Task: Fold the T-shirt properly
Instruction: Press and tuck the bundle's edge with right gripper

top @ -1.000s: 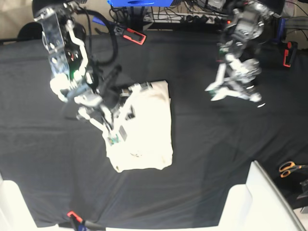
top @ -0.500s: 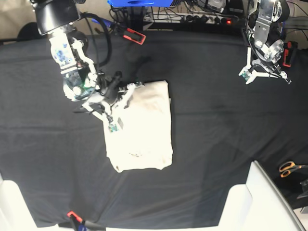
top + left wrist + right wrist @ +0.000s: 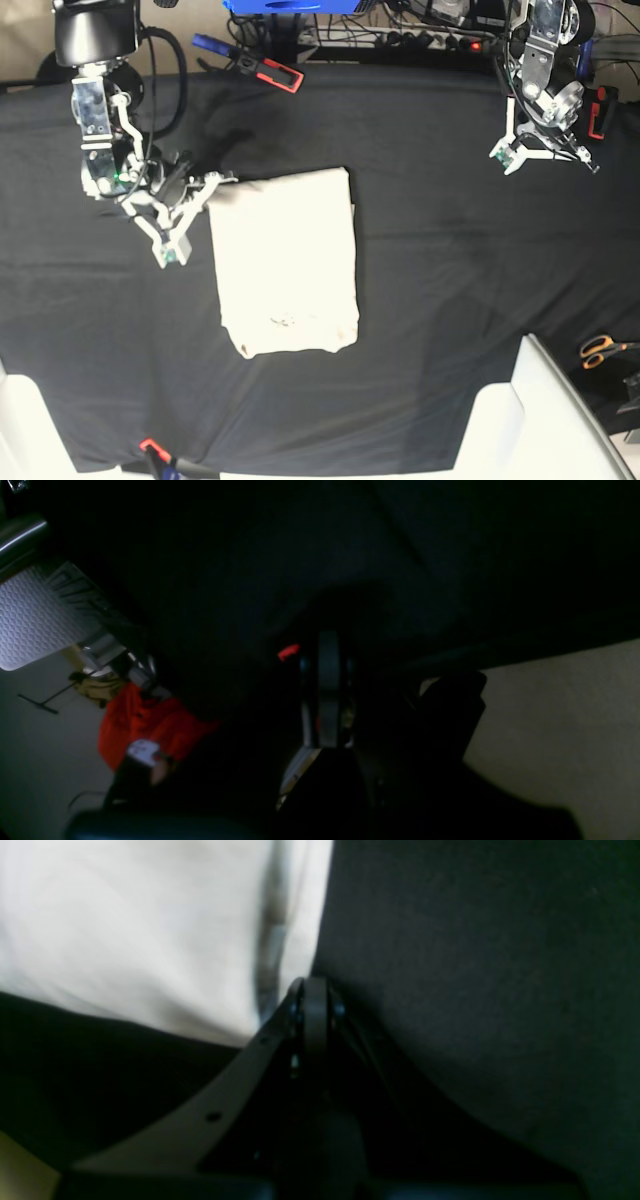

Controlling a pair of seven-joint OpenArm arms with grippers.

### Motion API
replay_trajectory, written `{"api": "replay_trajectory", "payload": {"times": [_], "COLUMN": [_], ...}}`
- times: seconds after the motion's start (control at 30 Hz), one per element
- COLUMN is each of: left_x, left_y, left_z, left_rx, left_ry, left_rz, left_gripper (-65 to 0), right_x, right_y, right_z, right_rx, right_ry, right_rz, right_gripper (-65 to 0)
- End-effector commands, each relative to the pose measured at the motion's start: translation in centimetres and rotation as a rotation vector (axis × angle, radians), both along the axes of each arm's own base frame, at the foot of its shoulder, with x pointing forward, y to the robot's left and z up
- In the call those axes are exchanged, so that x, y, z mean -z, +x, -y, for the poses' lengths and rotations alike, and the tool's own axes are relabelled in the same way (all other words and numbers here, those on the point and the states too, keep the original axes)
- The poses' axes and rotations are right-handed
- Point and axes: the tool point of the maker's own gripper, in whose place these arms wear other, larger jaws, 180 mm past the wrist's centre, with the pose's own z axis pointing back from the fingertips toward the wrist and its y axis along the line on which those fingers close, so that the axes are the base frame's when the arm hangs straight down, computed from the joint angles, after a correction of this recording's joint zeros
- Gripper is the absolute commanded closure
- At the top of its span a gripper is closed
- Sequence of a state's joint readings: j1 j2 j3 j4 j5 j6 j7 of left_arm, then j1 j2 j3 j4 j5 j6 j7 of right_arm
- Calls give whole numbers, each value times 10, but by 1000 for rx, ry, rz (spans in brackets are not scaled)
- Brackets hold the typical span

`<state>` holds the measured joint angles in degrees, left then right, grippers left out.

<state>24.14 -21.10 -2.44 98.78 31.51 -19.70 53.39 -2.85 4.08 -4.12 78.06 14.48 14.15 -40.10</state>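
Note:
The cream T-shirt [image 3: 287,262] lies folded into an upright rectangle on the black cloth [image 3: 450,260], mid-table. My right gripper [image 3: 190,215] hovers just off the shirt's upper left corner, shut and holding nothing. In the right wrist view its closed fingertips [image 3: 312,990] sit over black cloth right beside the T-shirt's edge [image 3: 150,930]. My left gripper [image 3: 540,155] hangs at the far right of the table, well away from the shirt, shut and empty. The left wrist view is dark, with its gripper [image 3: 327,650] closed above the table's edge.
Orange-handled scissors [image 3: 603,350] lie at the right edge. White panels [image 3: 540,420] stand at the front right and front left. A red-and-black tool [image 3: 278,73] lies at the back, and a red clip [image 3: 150,446] at the front. An orange object [image 3: 145,725] shows beyond the table.
My right gripper has pulled back leftward off the T-shirt, which now lies flat and uncovered. My left arm swung up to the far right and has since stayed.

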Motion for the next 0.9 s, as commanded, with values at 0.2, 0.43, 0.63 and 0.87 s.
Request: {"api": "replay_trajectory", "payload": {"times": [0.2,0.43,0.63,0.87], "left_x": [-8,-8,-7,-7], "left_y": [5,4,4,4], "left_z": [-6,-6,-5,-5], "left_rx": [3,2,3,2], "left_ry": [31,30,29,30], "left_rz": [19,18,17,16], "left_gripper": [0,0,0,0], "right_x": [-69,-67,-44,13], "right_y": [28,24,14,-6], "right_z": [-6,-26,-36,-17], "right_rx": [-46,-49,-66,-23], "right_ry": [-14,31,41,34], "right_rz": [140,116,51,-37], "right_gripper": [-6,-6,-6,-6]}}
